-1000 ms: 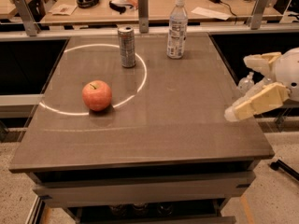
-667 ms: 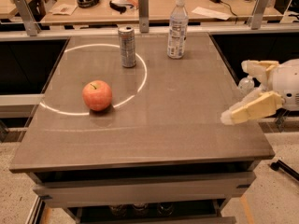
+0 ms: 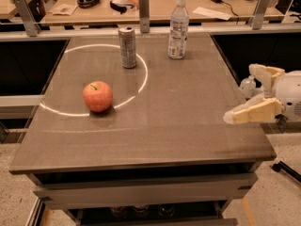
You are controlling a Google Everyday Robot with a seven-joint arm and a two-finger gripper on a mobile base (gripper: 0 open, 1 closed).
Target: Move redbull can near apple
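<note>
The redbull can stands upright at the back of the brown table, a slim silver-grey can with dark markings. The apple, red-orange with a stem dimple, sits in front of it and to the left, on the table's left half. A gap of bare table lies between them. My gripper is at the table's right edge, far to the right of both. Its two cream fingers are spread apart, with nothing between them.
A clear plastic bottle with a white cap stands at the back, right of the can. A white ring of light lies on the tabletop around the apple and can. A cluttered desk stands behind a rail with posts.
My gripper has shifted slightly left and down along the table's right edge. The can, apple and bottle have not moved.
</note>
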